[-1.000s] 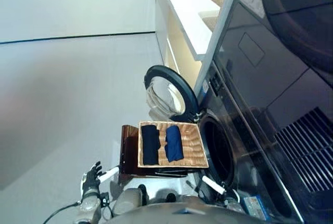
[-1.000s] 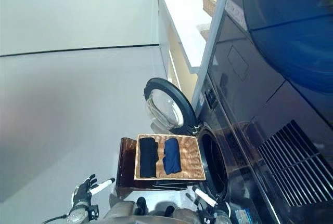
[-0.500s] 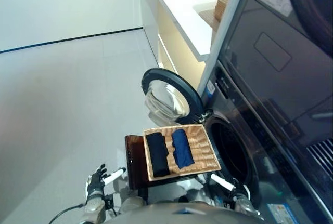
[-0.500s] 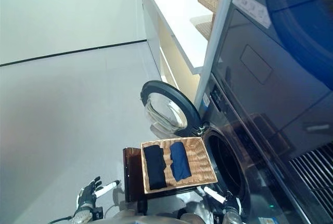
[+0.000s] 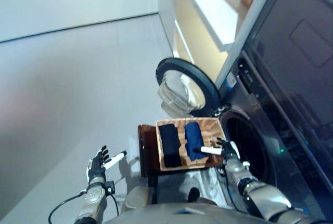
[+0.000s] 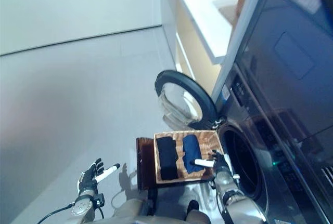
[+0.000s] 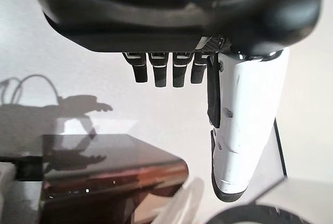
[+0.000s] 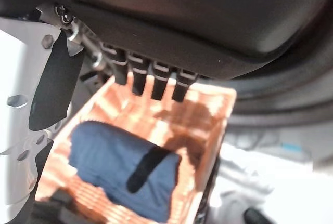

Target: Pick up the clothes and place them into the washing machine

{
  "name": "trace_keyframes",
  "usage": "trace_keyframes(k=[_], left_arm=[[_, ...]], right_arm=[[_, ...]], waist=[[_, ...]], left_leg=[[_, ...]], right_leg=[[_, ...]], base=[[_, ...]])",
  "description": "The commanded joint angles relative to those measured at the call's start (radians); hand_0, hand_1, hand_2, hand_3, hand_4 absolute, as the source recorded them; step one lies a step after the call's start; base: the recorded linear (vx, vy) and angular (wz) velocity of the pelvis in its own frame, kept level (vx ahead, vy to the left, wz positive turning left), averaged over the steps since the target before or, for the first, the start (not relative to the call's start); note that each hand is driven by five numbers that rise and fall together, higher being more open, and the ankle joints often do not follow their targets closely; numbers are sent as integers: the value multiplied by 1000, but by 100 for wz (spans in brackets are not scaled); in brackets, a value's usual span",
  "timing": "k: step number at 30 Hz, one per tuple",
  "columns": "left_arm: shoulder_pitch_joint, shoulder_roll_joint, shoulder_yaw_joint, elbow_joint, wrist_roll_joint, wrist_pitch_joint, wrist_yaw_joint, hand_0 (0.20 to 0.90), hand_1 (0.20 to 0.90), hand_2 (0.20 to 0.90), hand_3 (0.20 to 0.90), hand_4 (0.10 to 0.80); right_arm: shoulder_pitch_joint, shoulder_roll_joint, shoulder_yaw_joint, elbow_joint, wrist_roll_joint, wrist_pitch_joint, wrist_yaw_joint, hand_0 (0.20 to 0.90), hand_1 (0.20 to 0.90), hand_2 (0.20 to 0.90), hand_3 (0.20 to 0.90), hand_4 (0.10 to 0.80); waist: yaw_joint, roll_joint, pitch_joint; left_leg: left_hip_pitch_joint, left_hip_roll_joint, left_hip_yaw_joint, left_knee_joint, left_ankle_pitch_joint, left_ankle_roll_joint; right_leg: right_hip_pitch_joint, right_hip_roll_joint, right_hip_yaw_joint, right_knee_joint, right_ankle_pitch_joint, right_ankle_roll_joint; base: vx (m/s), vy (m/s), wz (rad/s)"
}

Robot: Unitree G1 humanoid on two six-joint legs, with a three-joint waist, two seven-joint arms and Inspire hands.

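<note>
A shallow wicker basket (image 5: 213,128) rests on a low dark brown box (image 5: 147,151) beside the washing machine (image 5: 260,146). In it lie a folded black garment (image 5: 169,144) and a folded blue garment (image 5: 194,140). The machine's round door (image 5: 186,84) stands open beside the dark drum opening (image 5: 250,148). My right hand (image 5: 226,149) is open over the basket's right near corner, its white-covered thumb above the blue garment (image 8: 122,167). My left hand (image 5: 97,162) is open above the floor, left of the box (image 7: 104,167).
A white counter (image 5: 216,3) with shelves below runs along the wall behind the machine. Grey floor (image 5: 73,83) spreads wide to the left of the box and the door.
The camera has shifted. My right hand has moved across from by the machine to over the basket's near right corner. The left hand stays low at the left.
</note>
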Motion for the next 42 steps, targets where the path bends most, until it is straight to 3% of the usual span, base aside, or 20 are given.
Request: trace_keyframes(k=[1, 6, 16, 29, 31, 33, 34, 38, 40, 41, 42], left_arm=[[-95, 80, 14, -197, -40, -117, 26, 900, 900, 900, 900, 800], [-136, 92, 31, -347, -71, -141, 49, 900, 900, 900, 900, 800], [-183, 91, 75, -587, -67, -163, 119, 900, 900, 900, 900, 800], [-207, 96, 70, -653, -8, -164, 175, 900, 900, 900, 900, 800], [-210, 96, 65, -646, -6, -166, 179, 900, 900, 900, 900, 800], [-216, 99, 57, -642, -9, -167, 179, 900, 900, 900, 900, 800], [-216, 102, 54, -642, -5, -167, 180, 900, 900, 900, 900, 800], [-231, 102, 41, -635, -10, -173, 187, 900, 900, 900, 900, 800], [-241, 99, 23, -634, -15, -174, 182, 900, 900, 900, 900, 800], [-247, 102, 19, -641, -12, -174, 181, 900, 900, 900, 900, 800], [-247, 102, 18, -642, -11, -174, 182, 900, 900, 900, 900, 800]], right_arm=[[-160, -38, 30, 28, -53, 0, -64, 900, 900, 900, 900, 800], [-242, -64, 36, 18, -35, -2, -75, 900, 900, 900, 900, 800], [-416, -148, 35, 113, -55, 45, -111, 900, 900, 900, 900, 800], [-445, -157, 46, 151, -89, 55, -107, 900, 900, 900, 900, 800], [-442, -152, 45, 146, -88, 51, -110, 900, 900, 900, 900, 800], [-447, -149, 48, 147, -91, 51, -113, 900, 900, 900, 900, 800], [-447, -148, 49, 146, -94, 50, -115, 900, 900, 900, 900, 800], [-456, -159, 55, 160, -112, 59, -122, 900, 900, 900, 900, 800], [-456, -169, 65, 192, -148, 80, -117, 711, 711, 711, 711, 665], [-458, -174, 65, 205, -160, 88, -119, 389, 389, 389, 389, 435], [-458, -175, 64, 206, -160, 88, -118, 255, 255, 255, 255, 339]], waist=[[22, -25, 63], [35, -16, 114], [54, -4, 146], [74, 38, 158], [77, 35, 156], [85, 36, 159], [88, 33, 157], [108, 33, 160], [123, 38, 158], [131, 40, 157], [131, 40, 156]], left_leg=[[-131, -5, -12, 104, -39, -72], [-261, 8, -6, 206, -58, -80], [-494, 21, -5, 476, -183, -75], [-586, -20, -27, 526, -212, -54], [-583, -27, -38, 532, -241, -60], [-601, -30, -42, 517, -204, -54], [-594, -36, -50, 528, -238, -59], [-629, -51, -67, 520, -227, -59], [-649, -62, -83, 519, -221, -60], [-660, -68, -91, 520, -218, -61], [-662, -68, -92, 520, -218, -61]], right_leg=[[-14, -62, -3, -89, 95, 49], [-167, -66, 0, 16, 79, 38], [-426, -94, 18, 295, -27, 24], [-508, -116, 12, 363, -69, 20], [-498, -119, 9, 372, -101, 27], [-509, -121, -5, 364, -74, 21], [-500, -123, -4, 375, -105, 28], [-519, -134, -26, 384, -109, 31], [-534, -142, -40, 397, -117, 33], [-539, -147, -47, 402, -119, 34], [-540, -148, -48, 402, -120, 34]], base=[[-136, 10, 5], [-98, 5, 7], [-9, 15, 3], [34, 9, 4], [145, -43, 23], [40, -27, 18], [18, -3, 16], [30, -39, 13], [12, -47, 24], [2, -35, 34], [9, -20, 40]])
